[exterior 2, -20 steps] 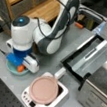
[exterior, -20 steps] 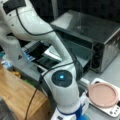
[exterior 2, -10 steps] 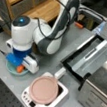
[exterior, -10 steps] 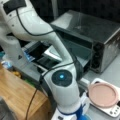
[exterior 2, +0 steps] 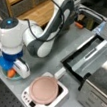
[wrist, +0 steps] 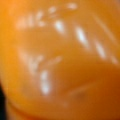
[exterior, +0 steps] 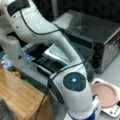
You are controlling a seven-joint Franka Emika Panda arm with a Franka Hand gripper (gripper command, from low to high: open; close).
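in the wrist view a glossy orange object [wrist: 60, 60] fills our whole frame, blurred past naming. in a front view the gripper [exterior 2: 12, 70] hides most of it, its fingers unreadable.

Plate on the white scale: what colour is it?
Pink; the plate shows best in a front view.

Arm [exterior 2: 49, 30] was folded over on itself, white links with a black cable along them, in both front views. Wrist with lit blue ring [exterior: 74, 80] pointed straight down. Gripper [exterior 2: 10, 70] sat low at a front view's left, just above the table surface; fingers hidden under the blue mount.
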